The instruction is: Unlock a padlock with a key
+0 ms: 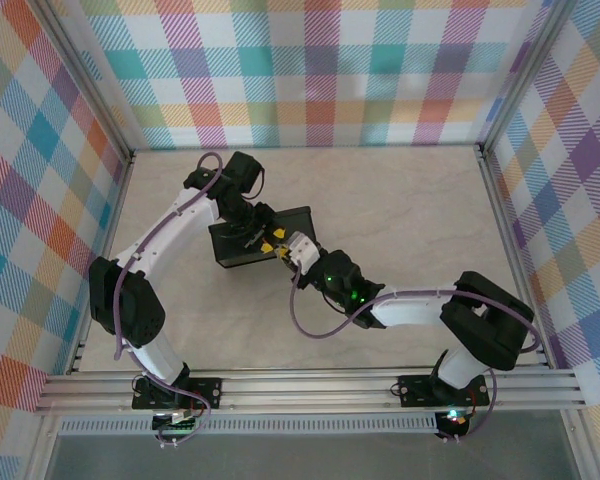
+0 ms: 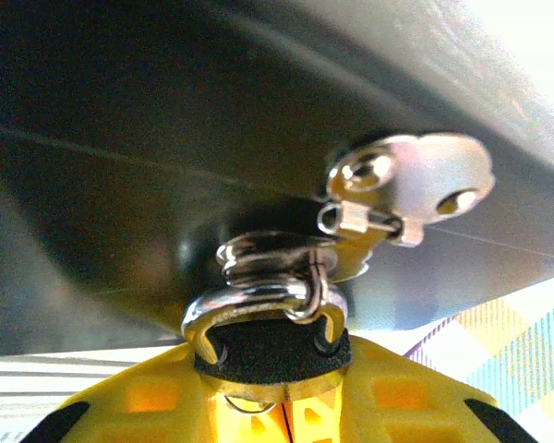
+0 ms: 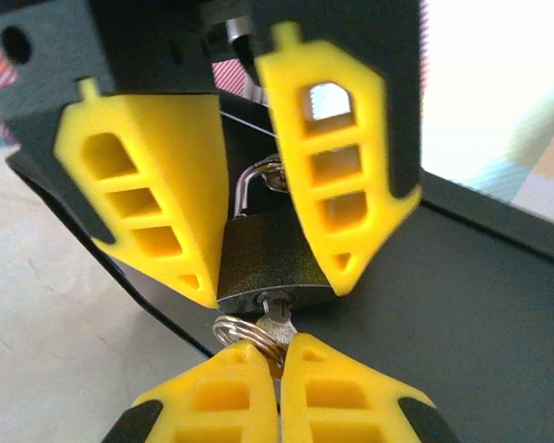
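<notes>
Left gripper and right gripper meet tip to tip at the padlock and key. The box sits just behind, and the table lies open all round.

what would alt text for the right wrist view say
A small dark padlock is clamped by the left gripper reaching down from the top, while the right gripper at the bottom edge pinches the key, which looks seated in the padlock's keyhole. A black box sits behind them.
</notes>
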Robot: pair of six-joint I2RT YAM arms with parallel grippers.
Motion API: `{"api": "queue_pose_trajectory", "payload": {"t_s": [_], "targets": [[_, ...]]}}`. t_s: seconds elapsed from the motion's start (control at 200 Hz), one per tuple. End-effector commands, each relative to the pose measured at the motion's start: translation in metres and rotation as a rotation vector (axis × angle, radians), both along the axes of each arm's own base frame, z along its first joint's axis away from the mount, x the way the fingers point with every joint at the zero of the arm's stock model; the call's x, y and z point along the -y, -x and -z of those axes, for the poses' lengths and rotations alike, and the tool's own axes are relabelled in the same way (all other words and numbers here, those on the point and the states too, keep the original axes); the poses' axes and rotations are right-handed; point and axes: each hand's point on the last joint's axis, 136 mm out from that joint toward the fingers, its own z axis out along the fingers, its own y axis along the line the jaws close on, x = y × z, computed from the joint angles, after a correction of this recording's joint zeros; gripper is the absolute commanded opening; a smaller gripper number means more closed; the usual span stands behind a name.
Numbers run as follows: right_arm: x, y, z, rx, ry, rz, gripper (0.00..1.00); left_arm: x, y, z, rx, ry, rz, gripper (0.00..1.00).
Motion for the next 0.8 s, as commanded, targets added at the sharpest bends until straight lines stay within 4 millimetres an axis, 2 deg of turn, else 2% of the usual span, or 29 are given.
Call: {"api": "queue_pose_trajectory", "payload": {"t_s": [0.0, 0.27, 0.37, 0.455, 0.56, 0.76, 0.795], "targets": [[0.003, 0.003, -0.008, -0.239, -0.230, 0.056, 0.04, 0.002, 0.001, -0.021, 0.059, 0.052, 0.015, 0.00], [-0.007, 0.011, -0.020, -0.514, -0.463, 0.041, 0.03, 0.000, 0.000, -0.026, 0.076, 0.039, 0.016, 0.00], [-0.011, 0.013, -0.026, -0.600, -0.493, 0.033, 0.03, 0.000, -0.001, -0.027, 0.082, 0.038, 0.015, 0.00], [-0.009, 0.016, -0.017, -0.672, -0.489, 0.053, 0.04, -0.001, -0.002, -0.027, 0.085, 0.033, 0.014, 0.00], [-0.010, 0.018, -0.022, -0.692, -0.508, 0.024, 0.09, -0.001, -0.002, -0.027, 0.085, 0.032, 0.016, 0.00], [0.020, 0.016, -0.015, -0.660, -0.398, 0.114, 0.20, -0.007, -0.003, -0.027, 0.106, -0.006, 0.043, 0.00], [0.025, 0.015, -0.015, -0.650, -0.375, 0.125, 0.26, -0.006, -0.003, -0.026, 0.103, -0.005, 0.050, 0.00]]}}
